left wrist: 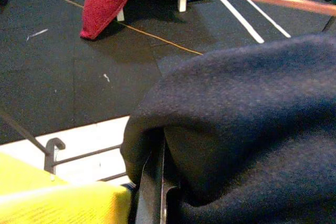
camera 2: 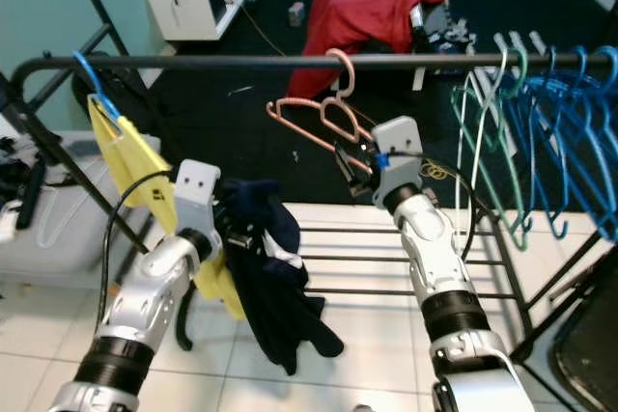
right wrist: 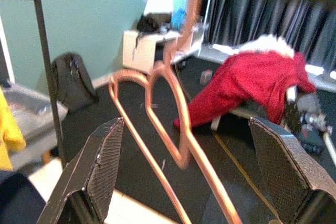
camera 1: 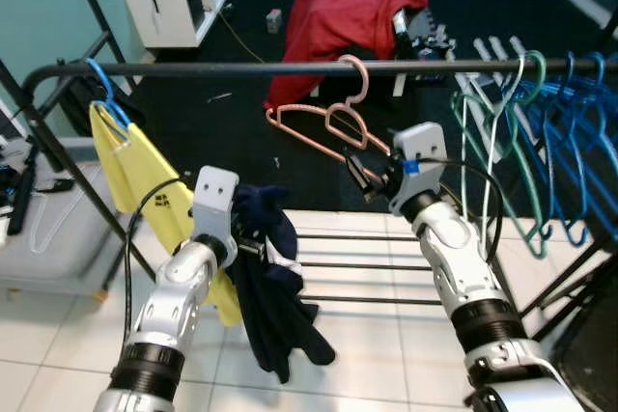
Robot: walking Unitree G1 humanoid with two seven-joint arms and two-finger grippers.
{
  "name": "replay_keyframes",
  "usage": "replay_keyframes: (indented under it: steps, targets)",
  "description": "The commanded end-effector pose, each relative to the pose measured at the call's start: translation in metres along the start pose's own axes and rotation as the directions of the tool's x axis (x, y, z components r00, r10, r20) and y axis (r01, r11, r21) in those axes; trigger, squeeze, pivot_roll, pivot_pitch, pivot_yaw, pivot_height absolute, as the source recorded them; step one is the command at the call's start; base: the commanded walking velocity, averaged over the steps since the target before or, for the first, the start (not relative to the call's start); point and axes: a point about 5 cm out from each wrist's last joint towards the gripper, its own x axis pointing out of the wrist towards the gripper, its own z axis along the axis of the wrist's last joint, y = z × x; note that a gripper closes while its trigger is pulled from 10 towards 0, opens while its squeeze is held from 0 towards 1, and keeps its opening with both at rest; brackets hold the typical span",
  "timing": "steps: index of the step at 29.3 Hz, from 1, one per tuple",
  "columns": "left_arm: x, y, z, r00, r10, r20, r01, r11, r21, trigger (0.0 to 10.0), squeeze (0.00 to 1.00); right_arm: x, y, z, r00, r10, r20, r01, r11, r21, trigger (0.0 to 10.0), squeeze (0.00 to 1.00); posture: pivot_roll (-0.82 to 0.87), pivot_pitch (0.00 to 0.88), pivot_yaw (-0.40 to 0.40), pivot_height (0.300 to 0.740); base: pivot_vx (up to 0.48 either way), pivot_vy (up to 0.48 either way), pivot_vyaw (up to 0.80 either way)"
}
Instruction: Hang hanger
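Between spread right claw [right wrist: 186,182] fingers, hanger [right wrist: 157,129]

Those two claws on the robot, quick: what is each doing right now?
Left gripper: shut on the dark navy garment.
Right gripper: fingers open, either side of the pink hanger hooked on the rail.

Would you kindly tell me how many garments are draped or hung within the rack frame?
2: a yellow garment on a blue hanger at the rail's left end, and a dark navy garment held at the left gripper. Others may be hidden.
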Motion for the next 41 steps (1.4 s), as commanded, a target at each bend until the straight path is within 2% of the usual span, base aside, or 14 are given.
replay_keyframes:
  steps: [1, 4, 8, 14, 15, 17, 18, 20, 21, 22, 23, 25, 32, 41]
  targets:
    - [-0.003, 0.003, 0.0, 1.0, 0.004, 0.005, -0.004, 1.0, 0.004, 10.0, 0.0, -0.001, 0.003, 0.001, 1.0, 0.007, 0.017, -0.007, 1.0, 0.001, 10.0, 0.0, -0.06, 0.135, 0.026, 0.74, 0.0, 0.0, 0.0]
    - [-0.003, 0.004, -0.001, 1.0, 0.003, -0.007, -0.002, 1.0, 0.016, 10.0, 0.0, 0.001, -0.005, 0.004, 1.0, -0.014, 0.021, 0.015, 1.0, -0.023, 10.0, 0.0, -0.05, 0.138, 0.028, 0.74, 0.0, 0.0, 0.0]
    - [-0.003, 0.006, -0.002, 1.0, 0.006, -0.014, -0.006, 1.0, 0.027, 10.0, 0.0, 0.003, -0.009, 0.004, 1.0, -0.008, 0.005, 0.008, 1.0, -0.029, 10.0, 0.0, -0.05, 0.138, 0.03, 0.74, 0.0, 0.0, 0.0]
    - [-0.005, 0.006, -0.003, 1.0, 0.002, -0.016, -0.002, 1.0, 0.026, 10.0, 0.0, 0.006, -0.02, 0.002, 0.996, 0.009, -0.094, -0.011, 1.0, -0.023, 10.0, 0.0, -0.05, 0.141, 0.028, 0.74, 0.0, 0.0, 0.0]
    - [-0.006, 0.006, -0.003, 1.0, 0.0, -0.016, 0.0, 1.0, 0.026, 10.0, 0.0, 0.007, -0.025, 0.004, 0.992, 0.003, -0.126, -0.008, 0.999, -0.034, 10.0, 0.0, -0.06, 0.142, 0.028, 0.74, 0.0, 0.0, 0.0]
    - [-0.006, 0.005, -0.003, 1.0, -0.006, -0.018, 0.007, 1.0, 0.028, 10.0, 0.0, 0.007, -0.034, 0.007, 0.985, 0.003, -0.174, -0.004, 1.0, -0.003, 10.0, 0.0, -0.06, 0.145, 0.03, 0.74, 0.0, 0.0, 0.0]
    - [-0.006, 0.005, -0.003, 1.0, -0.006, -0.018, 0.007, 1.0, 0.028, 10.0, 0.0, 0.007, -0.034, 0.007, 0.985, 0.003, -0.174, -0.004, 1.0, -0.003, 10.0, 0.0, -0.06, 0.145, 0.03, 0.74, 0.0, 0.0, 0.0]
    - [-0.006, 0.004, -0.003, 1.0, -0.014, -0.019, 0.015, 0.999, 0.04, 10.0, 0.0, 0.006, -0.044, 0.013, 0.986, 0.011, -0.165, 0.001, 0.997, 0.074, 10.0, 0.0, -0.05, 0.153, 0.038, 0.74, 0.0, 0.0, 0.0]
    - [-0.006, 0.004, -0.003, 1.0, -0.014, -0.019, 0.015, 0.999, 0.04, 10.0, 0.0, 0.006, -0.044, 0.013, 0.986, 0.011, -0.165, 0.001, 0.997, 0.074, 10.0, 0.0, -0.05, 0.153, 0.038, 0.74, 0.0, 0.0, 0.0]
    - [-0.005, 0.003, -0.001, 1.0, -0.02, -0.018, 0.021, 0.998, 0.058, 10.0, 0.0, 0.007, -0.053, 0.017, 0.99, 0.035, -0.136, -0.019, 0.993, 0.119, 10.0, 0.0, -0.05, 0.154, 0.039, 0.74, 0.0, 0.0, 0.0]
    - [-0.005, 0.003, -0.001, 1.0, -0.02, -0.018, 0.021, 0.998, 0.058, 10.0, 0.0, 0.007, -0.053, 0.017, 0.99, 0.035, -0.136, -0.019, 0.993, 0.119, 10.0, 0.0, -0.05, 0.154, 0.039, 0.74, 0.0, 0.0, 0.0]
    - [-0.005, 0.006, 0.001, 1.0, -0.021, -0.018, 0.023, 0.997, 0.078, 10.0, 0.0, 0.006, -0.058, 0.018, 0.985, 0.123, -0.123, -0.11, 0.988, 0.109, 10.0, 0.0, -0.05, 0.157, 0.047, 0.74, 0.0, 0.0, 0.0]
    - [-0.009, 0.011, 0.0, 0.999, -0.009, -0.031, 0.012, 0.996, 0.093, 10.0, 0.0, 0.004, -0.07, 0.018, 0.964, 0.224, -0.142, -0.212, 0.973, 0.096, 10.0, 0.0, -0.04, 0.165, 0.043, 0.74, 0.0, 0.0, 0.0]
    - [-0.011, 0.014, 0.0, 0.999, -0.007, -0.037, 0.011, 0.995, 0.098, 10.0, 0.0, 0.006, -0.076, 0.013, 0.952, 0.25, -0.179, -0.236, 0.967, 0.097, 10.0, 0.0, -0.04, 0.168, 0.04, 0.74, 0.0, 0.0, 0.0]
